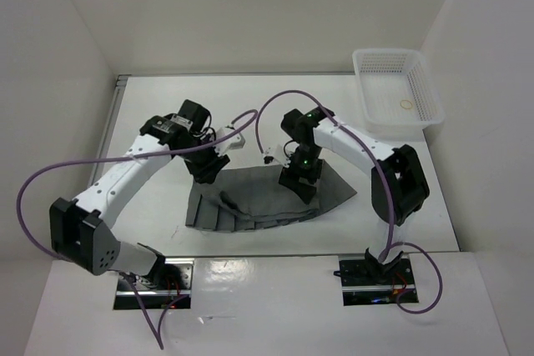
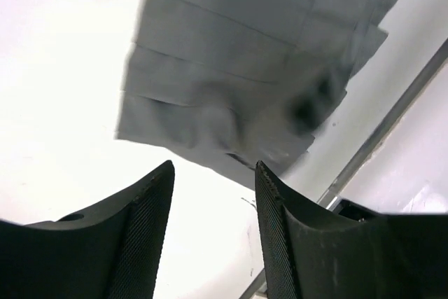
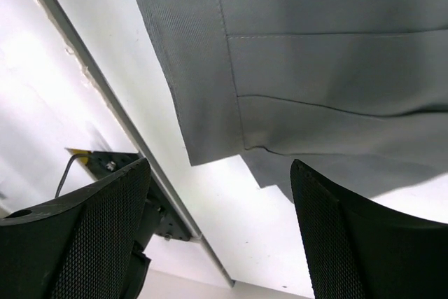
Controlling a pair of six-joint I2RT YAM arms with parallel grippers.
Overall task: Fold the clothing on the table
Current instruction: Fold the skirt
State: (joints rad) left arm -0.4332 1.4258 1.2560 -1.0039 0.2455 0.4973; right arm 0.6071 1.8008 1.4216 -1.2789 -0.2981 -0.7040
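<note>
The clothing (image 1: 263, 199), a grey pleated skirt, lies folded over on the white table (image 1: 275, 114) near its front edge. My left gripper (image 1: 207, 171) hovers over the skirt's left end. In the left wrist view the left gripper (image 2: 213, 173) is open above bare table, with the pleats (image 2: 231, 54) just beyond the tips. My right gripper (image 1: 300, 184) hangs over the skirt's right half. In the right wrist view the right gripper (image 3: 218, 166) stands wide open with nothing between its fingers, a skirt corner (image 3: 315, 54) lying ahead of them.
A white mesh basket (image 1: 367, 93) sits at the back right with a small ring (image 1: 405, 105) inside. A metal rail (image 3: 105, 89) runs along the table's near edge, also seen in the left wrist view (image 2: 392, 124). White walls close in the table.
</note>
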